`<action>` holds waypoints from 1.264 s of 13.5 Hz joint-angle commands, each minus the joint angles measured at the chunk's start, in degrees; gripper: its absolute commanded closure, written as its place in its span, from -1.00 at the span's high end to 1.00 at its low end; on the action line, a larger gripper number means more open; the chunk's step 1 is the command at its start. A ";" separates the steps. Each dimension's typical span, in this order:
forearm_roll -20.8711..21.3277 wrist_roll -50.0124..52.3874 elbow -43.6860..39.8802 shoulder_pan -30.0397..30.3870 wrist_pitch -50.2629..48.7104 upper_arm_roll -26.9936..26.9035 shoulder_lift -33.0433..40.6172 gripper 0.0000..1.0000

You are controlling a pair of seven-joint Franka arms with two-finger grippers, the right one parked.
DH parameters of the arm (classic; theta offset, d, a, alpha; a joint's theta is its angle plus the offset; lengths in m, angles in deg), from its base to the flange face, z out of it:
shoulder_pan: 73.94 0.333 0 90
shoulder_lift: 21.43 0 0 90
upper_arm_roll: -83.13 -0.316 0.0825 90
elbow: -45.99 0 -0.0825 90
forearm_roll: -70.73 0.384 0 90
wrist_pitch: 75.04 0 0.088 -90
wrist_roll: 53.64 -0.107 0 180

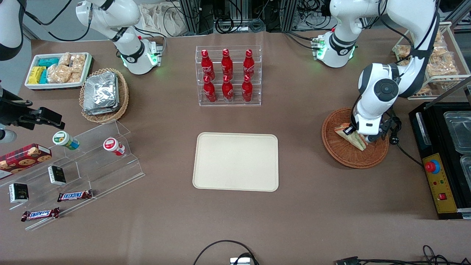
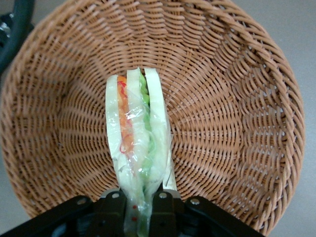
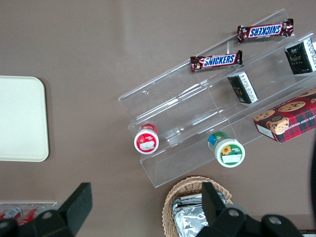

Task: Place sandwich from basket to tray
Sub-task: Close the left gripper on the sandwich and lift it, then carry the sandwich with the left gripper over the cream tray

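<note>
Table [image 1: 312, 221]: brown cloth, covers whole workspace. Tray [image 1: 236, 162], cream-beige, flat on table at centre, nothing on it; its edge also shows in right wrist cam [image 3: 19, 118]. Basket [image 1: 344, 152], reddish-brown wicker, sits toward working arm's end, approx 3 o'clock from tray, well apart from it. Left arm bends down over basket, wrist housing covering basket's 12–1 o'clock part in front cam. Bottle rack [image 1: 228, 75] w/ six red bottles stands at tray's 12 o'clock, farther from front cam.

Sandwich [image 1: 351, 135] is at basket, above its floor, tilted, one end under the wrist. Wrist cam: sandwich [image 2: 136, 133] stands on edge in clear wrap, bread slices w/ orange, red, green filling showing, woven basket floor [image 2: 232, 123] beneath.

Gripper [image 2: 138, 207]: fingers [image 2: 114, 210] pressed in on both sides of sandwich's narrow end, pinching it thru the wrap. Front cam shows gripper [image 1: 362, 138] low over basket, approx centre of it.
</note>
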 commanded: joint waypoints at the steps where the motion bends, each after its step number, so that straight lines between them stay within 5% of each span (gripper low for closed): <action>1: 2.13 -4.64 -0.56 0.08 -5.86 0.24 5.09 -0.66; 8: 0.90 -18.73 -4.68 -4.13 -10.89 0.95 7.48 -0.66; 10: -0.58 -20.22 -6.27 -7.38 -10.89 0.95 7.21 -0.85; 17: -8.58 -38.58 -19.51 -16.35 -21.31 0.95 3.19 -0.83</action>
